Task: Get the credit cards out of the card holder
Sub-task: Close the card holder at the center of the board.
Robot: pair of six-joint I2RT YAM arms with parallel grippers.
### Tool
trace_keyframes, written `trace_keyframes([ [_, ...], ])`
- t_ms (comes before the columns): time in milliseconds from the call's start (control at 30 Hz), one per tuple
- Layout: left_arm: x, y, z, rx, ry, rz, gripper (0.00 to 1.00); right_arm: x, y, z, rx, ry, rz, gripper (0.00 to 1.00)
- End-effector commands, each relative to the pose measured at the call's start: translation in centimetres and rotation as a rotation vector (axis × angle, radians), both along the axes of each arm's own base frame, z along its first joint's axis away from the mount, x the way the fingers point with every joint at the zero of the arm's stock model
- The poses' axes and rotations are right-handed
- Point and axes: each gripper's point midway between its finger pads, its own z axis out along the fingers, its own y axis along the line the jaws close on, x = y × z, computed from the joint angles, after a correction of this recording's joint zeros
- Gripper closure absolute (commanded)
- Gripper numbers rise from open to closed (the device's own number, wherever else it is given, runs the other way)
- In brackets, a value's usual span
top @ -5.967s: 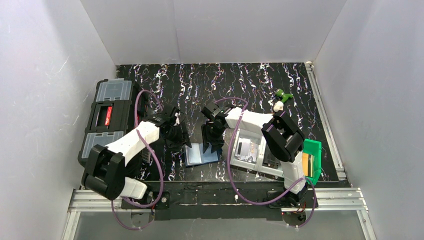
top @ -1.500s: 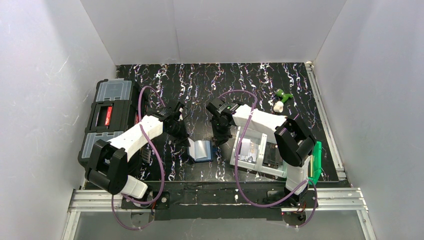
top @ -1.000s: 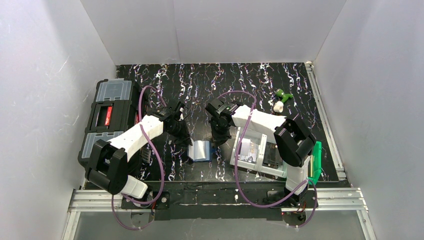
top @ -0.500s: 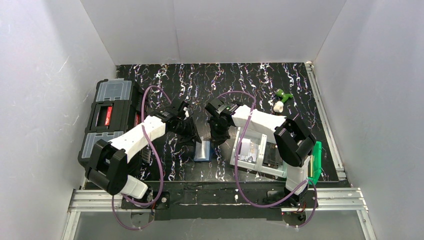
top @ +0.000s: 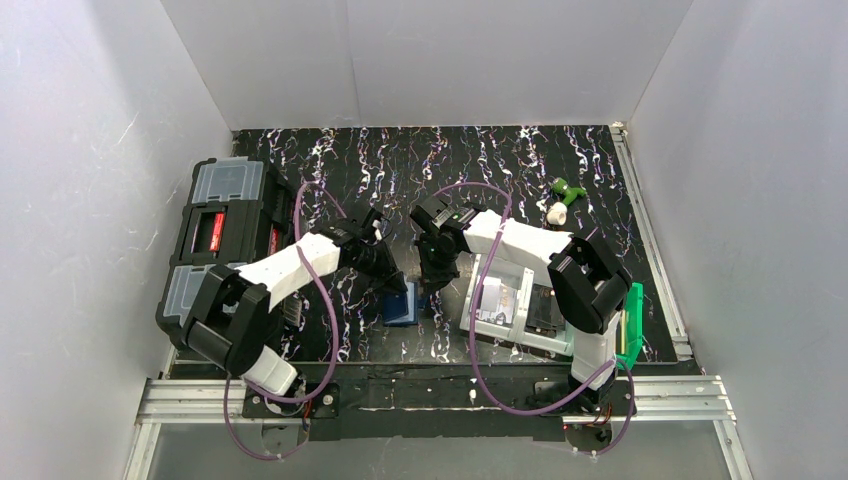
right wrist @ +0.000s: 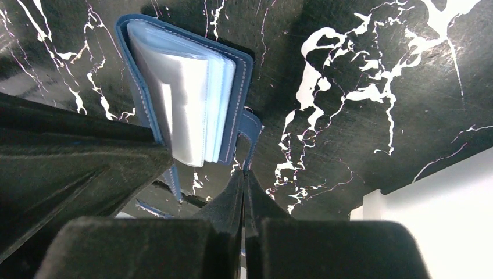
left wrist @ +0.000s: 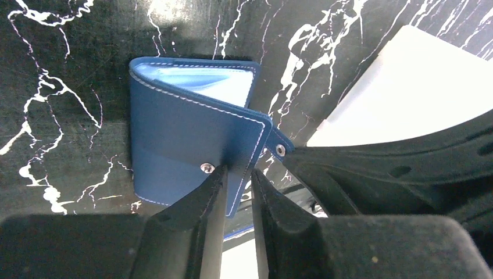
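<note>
Status: holder (left wrist: 186, 139) half-folded on table (top: 500, 170) between arms; left gripper (left wrist: 237, 172) nearly closed, pinching cover edge beside snap (left wrist: 204, 168); right gripper (right wrist: 245, 174) fully closed on tab (right wrist: 251, 127). Next: fold cover shut slowly, tab anchored, covering sleeves (right wrist: 186, 110). No cards visible.

One card holder (top: 400, 304), one toolbox (top: 215, 240), one tray (top: 500, 333).
</note>
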Motion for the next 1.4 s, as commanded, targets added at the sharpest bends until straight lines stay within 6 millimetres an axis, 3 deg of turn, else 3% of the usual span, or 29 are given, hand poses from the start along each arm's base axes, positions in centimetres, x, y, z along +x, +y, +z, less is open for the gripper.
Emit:
trace_keyframes([
  [0,-0.4,0.4,-1.4,0.036,0.03,0.021,0.84,0.4,0.9,0.8,0.035,-0.019,0.0,0.99],
  [267,-0.4,1.1,-3.8,0.105,0.071,0.03,0.96,0.4,1.0,1.1,0.043,-0.022,-0.002,0.99],
  [467,-0.4,1.2,-4.8,0.12,0.081,0.008,0.87,0.4,1.4,1.2,0.052,-0.017,0.002,0.99],
  [633,-0.3,1.3,-4.6,0.132,0.067,-0.003,0.83,0.4,1.4,1.3,0.053,-0.019,0.002,0.99],
  [1067,0.7,2.1,-1.6,0.168,-0.018,-0.038,0.85,0.6,1.8,1.3,0.058,-0.012,0.006,0.99],
  [1367,0.1,3.8,-2.1,0.25,-0.016,-0.051,0.91,0.7,2.3,1.4,0.067,-0.001,0.011,0.99],
])
